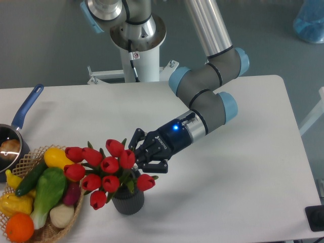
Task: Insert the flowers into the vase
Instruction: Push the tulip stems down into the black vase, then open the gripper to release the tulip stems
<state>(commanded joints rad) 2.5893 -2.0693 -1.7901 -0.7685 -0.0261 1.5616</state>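
The flowers (108, 169), a bunch of red tulips with green leaves, stand with their stems down in the vase (128, 202), a small dark grey ribbed cylinder near the table's front edge. The blooms lean to the left, out over the vase's rim. My gripper (135, 158) reaches in from the right, just above the vase's mouth, and is shut on the flowers' stems. Its fingertips are partly hidden behind the blooms.
A wicker basket (77, 212) with colourful vegetables sits at the front left, almost touching the flowers. A blue-handled saucepan (27, 108) lies at the left edge. The robot's white base (136, 45) stands at the back. A dark object (315, 218) is at the front right corner.
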